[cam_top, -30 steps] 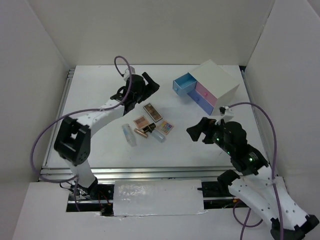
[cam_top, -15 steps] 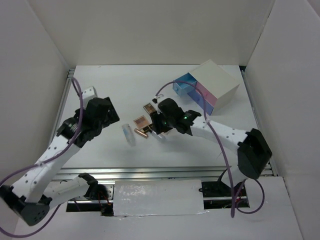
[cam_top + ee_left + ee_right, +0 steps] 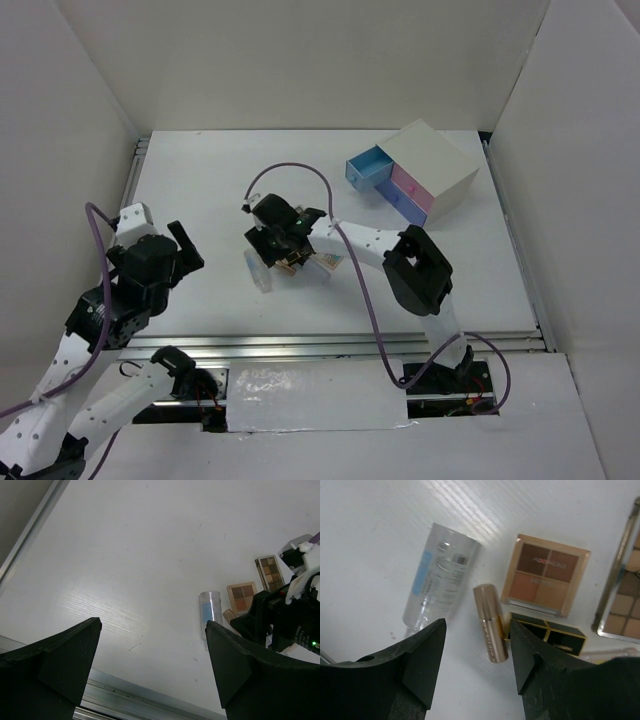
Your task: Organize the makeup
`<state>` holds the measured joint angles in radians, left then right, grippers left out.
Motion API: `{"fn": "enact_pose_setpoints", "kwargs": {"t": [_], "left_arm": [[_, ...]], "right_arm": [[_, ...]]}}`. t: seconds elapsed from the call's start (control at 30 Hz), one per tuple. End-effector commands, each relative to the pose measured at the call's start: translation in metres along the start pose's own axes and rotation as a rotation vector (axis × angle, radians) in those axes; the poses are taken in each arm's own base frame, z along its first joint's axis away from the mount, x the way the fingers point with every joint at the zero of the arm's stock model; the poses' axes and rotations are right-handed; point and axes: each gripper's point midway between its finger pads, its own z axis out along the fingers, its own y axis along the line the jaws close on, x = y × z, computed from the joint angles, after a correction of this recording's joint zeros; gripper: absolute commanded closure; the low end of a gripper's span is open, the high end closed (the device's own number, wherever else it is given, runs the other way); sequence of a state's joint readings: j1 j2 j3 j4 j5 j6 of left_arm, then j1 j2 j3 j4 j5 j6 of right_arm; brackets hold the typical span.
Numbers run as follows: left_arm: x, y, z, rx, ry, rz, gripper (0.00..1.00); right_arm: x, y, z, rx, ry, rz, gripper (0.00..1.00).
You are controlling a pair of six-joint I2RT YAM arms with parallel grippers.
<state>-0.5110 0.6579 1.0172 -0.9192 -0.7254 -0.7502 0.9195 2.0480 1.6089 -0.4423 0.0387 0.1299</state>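
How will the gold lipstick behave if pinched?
Probably rolls: the gold lipstick is a smooth cylinder lying on its side. Its shiny shell looks rigid but likely slippery. A nudge could roll it into the clear tube beside it.

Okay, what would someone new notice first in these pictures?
The open right gripper hanging over the makeup clustered mid-table, its fingers either side of a gold tube. Then the white box at the far right, its blue drawer pulled out. The left gripper hangs open, off to the left.
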Motion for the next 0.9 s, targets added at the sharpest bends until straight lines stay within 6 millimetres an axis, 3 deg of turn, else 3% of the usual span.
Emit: {"fn": "enact_pose_setpoints", "kwargs": {"t": [0.0,0.33,0.87], "left_arm": [[0.001,-0.011,0.008,0.018,0.015,0.048,0.01],[0.002,-0.016,0.008,0.051,0.018,0.06,0.01],[0.004,-0.019,0.009,0.068,0.028,0.07,0.01]], "right_arm": [[-0.01,0.015,0.004,-0.014,0.011,-0.066,0.38],[0.014,0.003,0.032,0.051,0.089,-0.072,0.39],[0.039,-0.007,0.034,0.057,0.139,-0.068,0.48]]}}
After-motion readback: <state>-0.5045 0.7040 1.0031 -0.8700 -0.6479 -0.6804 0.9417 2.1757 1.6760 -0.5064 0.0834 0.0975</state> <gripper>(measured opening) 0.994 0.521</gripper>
